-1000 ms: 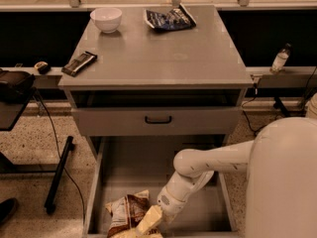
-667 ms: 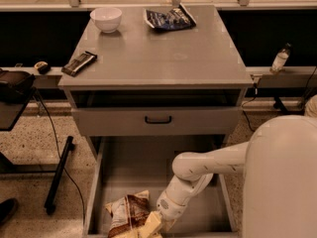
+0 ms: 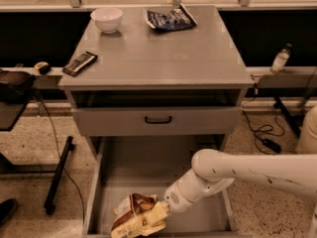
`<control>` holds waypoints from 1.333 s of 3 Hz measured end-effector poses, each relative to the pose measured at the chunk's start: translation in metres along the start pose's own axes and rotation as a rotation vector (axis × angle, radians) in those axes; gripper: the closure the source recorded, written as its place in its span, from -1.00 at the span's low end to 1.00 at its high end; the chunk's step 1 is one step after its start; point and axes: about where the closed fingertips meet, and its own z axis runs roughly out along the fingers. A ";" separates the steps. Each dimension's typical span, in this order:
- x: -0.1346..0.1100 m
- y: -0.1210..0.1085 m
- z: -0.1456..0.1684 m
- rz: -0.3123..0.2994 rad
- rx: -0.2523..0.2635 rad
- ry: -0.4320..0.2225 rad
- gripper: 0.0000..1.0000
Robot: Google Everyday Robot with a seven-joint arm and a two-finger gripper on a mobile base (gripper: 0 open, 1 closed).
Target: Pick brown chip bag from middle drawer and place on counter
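the white arm point(image 3: 257, 170) comes in from the right edge, runs nearly level to a rounded elbow over the right side of the middle drawer point(image 3: 148, 165), then bends down and to the left. the drawer is pulled out at the bottom of the cabinet. the wrist slopes toward the drawer's front left corner, and the gripper point(image 3: 159, 213) sits at the right edge of the brown chip bag point(image 3: 132, 216), against it (whether it has closed on the bag cannot be told). the bag lies crumpled on the drawer floor near the front left, its cream-yellow panel toward the camera. above, a closed drawer front point(image 3: 158, 119) with a black handle sits under the counter point(image 3: 163, 53). the counter carries a white bowl point(image 3: 107, 19), a dark blue bag point(image 3: 169, 18) and a black bar wrapper point(image 3: 79, 63).
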 end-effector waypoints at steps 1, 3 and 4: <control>-0.021 0.012 -0.041 -0.123 -0.025 -0.174 1.00; -0.039 0.031 -0.168 -0.402 -0.017 -0.524 1.00; -0.031 0.034 -0.274 -0.576 0.060 -0.737 1.00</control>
